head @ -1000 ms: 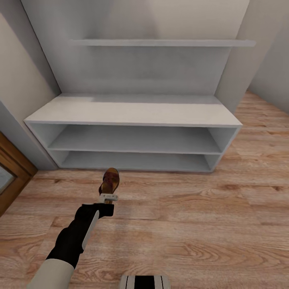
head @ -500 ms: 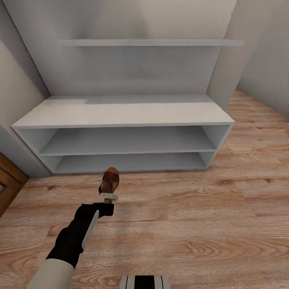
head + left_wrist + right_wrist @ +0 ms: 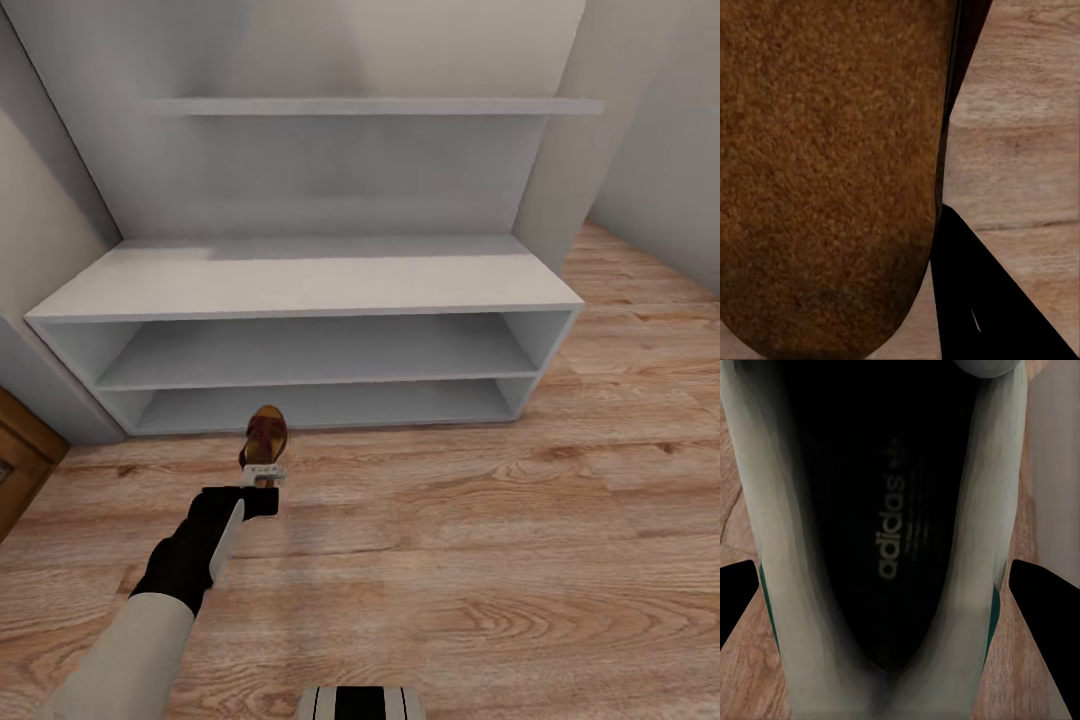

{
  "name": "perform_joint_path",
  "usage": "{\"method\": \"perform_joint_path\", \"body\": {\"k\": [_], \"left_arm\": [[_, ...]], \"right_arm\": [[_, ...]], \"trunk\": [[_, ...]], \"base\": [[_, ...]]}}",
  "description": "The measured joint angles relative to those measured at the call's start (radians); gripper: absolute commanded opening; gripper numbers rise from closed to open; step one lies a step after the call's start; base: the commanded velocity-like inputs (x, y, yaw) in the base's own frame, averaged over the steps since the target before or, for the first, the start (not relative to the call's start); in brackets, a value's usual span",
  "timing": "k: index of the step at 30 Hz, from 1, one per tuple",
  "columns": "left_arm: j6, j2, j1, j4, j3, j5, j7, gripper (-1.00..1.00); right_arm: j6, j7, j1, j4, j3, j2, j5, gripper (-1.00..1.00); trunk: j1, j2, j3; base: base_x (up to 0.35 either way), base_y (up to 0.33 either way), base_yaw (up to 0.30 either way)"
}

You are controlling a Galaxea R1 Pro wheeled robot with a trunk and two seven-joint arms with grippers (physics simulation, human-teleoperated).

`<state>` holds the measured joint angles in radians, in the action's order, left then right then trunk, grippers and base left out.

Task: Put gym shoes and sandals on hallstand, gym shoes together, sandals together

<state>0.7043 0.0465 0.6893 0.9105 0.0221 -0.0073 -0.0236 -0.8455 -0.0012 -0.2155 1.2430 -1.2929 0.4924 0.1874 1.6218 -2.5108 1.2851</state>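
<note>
Two shoes are in hand and none yet rests on the rack, as far as these views show.

Head view: the left gripper (image 3: 264, 474) is closed on the heel end of a brown sandal (image 3: 266, 434), which it holds off the corridor floor (image 3: 500, 560) with the toe pointing toward the hallstand (image 3: 300, 285). The sandal is just in front of the lower shelf opening, toward its left half. Both open shelf levels, the flat top and the upper shelf show no footwear. The robot's base (image 3: 360, 702) appears at the lower edge.

Left wrist view: the sandal's suede-like brown surface (image 3: 832, 172) lies close before the camera, with one dark finger (image 3: 982, 307) beside it and floor planks beyond; the grip itself is hidden.

Right wrist view: a gym shoe (image 3: 889, 540), white with green side marks and a dark printed insole, sits between the two dark fingers (image 3: 1046, 607) of the right gripper (image 3: 889, 615). The fingers stand at either side of the shoe, but contact cannot be confirmed.

Judged progress: early. This sandal and this gym shoe await placing; the second of each pair remains to be fetched and paired.
</note>
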Motion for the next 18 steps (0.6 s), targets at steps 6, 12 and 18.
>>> {"method": "perform_joint_path", "body": {"k": [6, 12, 18], "left_arm": [[-0.081, 0.0, 0.132, -0.185, 0.042, 0.003, 0.0, -1.0], [-0.089, 0.003, 0.189, -0.221, 0.045, 0.003, 0.001, -1.0], [-0.119, 0.0, 0.194, -0.224, 0.049, 0.002, 0.0, -1.0]], "right_arm": [[0.0, 0.0, 0.0, 0.0, 0.0, 0.0, 0.0, -1.0], [0.0, 0.0, 0.0, 0.0, 0.0, 0.0, 0.0, -1.0], [0.0, 0.0, 0.0, -0.001, 0.0, 0.0, 0.0, -1.0]], "trunk": [[0.0, 0.0, 0.0], [0.0, 0.0, 0.0], [0.0, 0.0, 0.0]], "base": [[0.0, 0.0, 0.0], [0.0, 0.0, 0.0], [0.016, 0.0, 0.0]]}}
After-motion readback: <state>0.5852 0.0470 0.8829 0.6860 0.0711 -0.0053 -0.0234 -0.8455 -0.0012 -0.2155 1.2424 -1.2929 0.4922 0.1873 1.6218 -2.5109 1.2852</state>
